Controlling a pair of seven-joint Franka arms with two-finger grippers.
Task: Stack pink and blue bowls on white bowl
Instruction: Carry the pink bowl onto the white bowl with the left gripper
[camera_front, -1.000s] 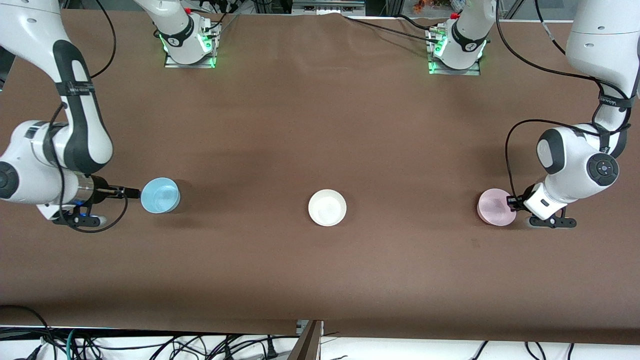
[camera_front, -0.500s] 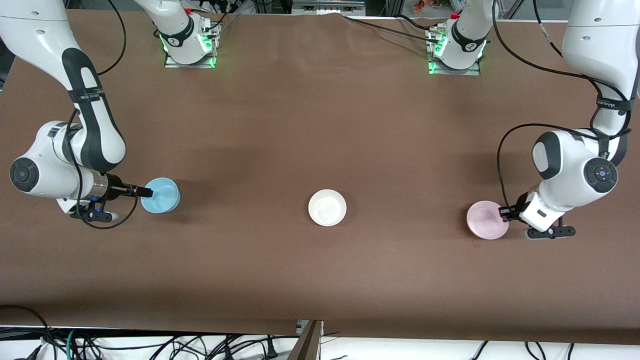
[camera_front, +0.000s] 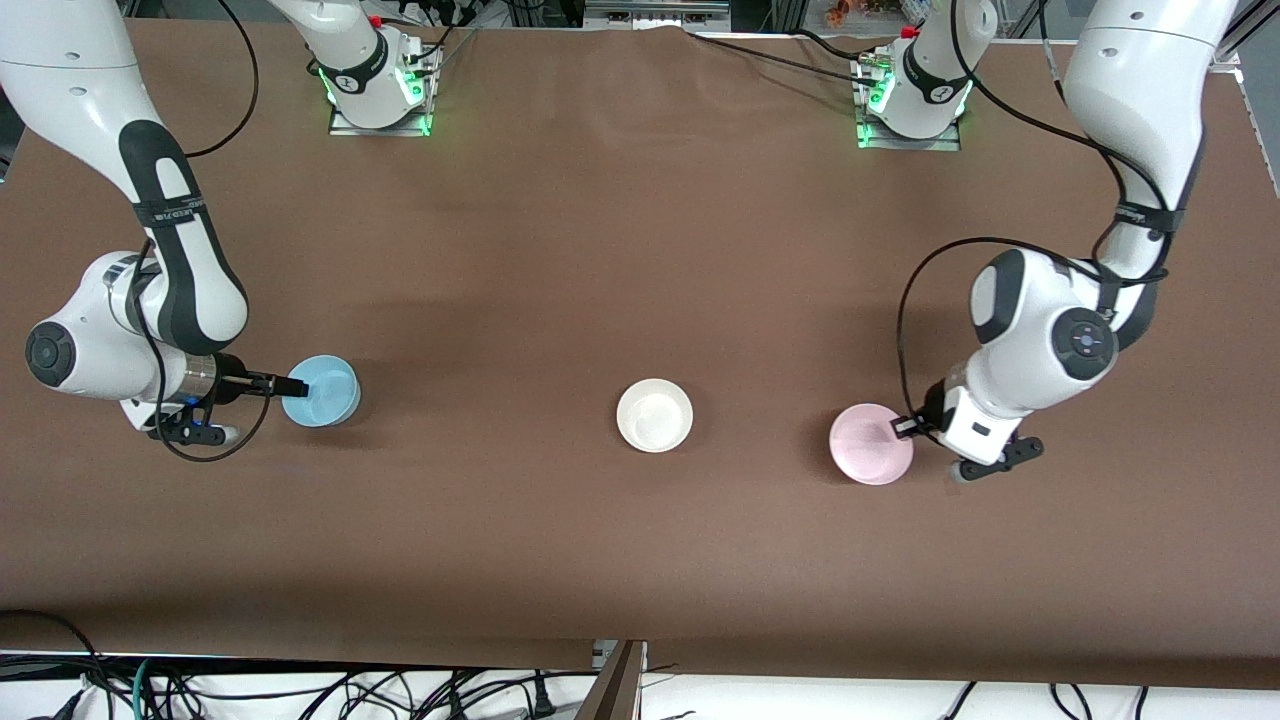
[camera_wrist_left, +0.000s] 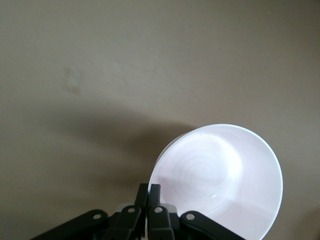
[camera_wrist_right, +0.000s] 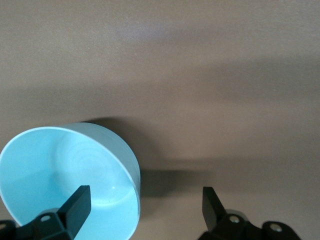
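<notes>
The pale pink bowl (camera_front: 868, 445) hangs from my left gripper (camera_front: 906, 427), which is shut on its rim and holds it tilted just above the table, between the white bowl (camera_front: 654, 415) and the left arm's end. In the left wrist view the bowl (camera_wrist_left: 220, 175) looks washed out and the gripper (camera_wrist_left: 150, 188) pinches its edge. The blue bowl (camera_front: 322, 391) stands upright on the table toward the right arm's end. My right gripper (camera_front: 291, 385) is open astride its rim. In the right wrist view, one of the gripper's (camera_wrist_right: 145, 198) fingers is inside the bowl (camera_wrist_right: 60, 170) and the other is outside.
The brown tablecloth (camera_front: 640, 250) covers the whole table. The two arm bases (camera_front: 378, 80) stand along the edge farthest from the front camera. Cables hang below the table's near edge.
My left gripper has carried the pink bowl toward the white bowl. My right gripper has come down from above the blue bowl until it straddles the rim.
</notes>
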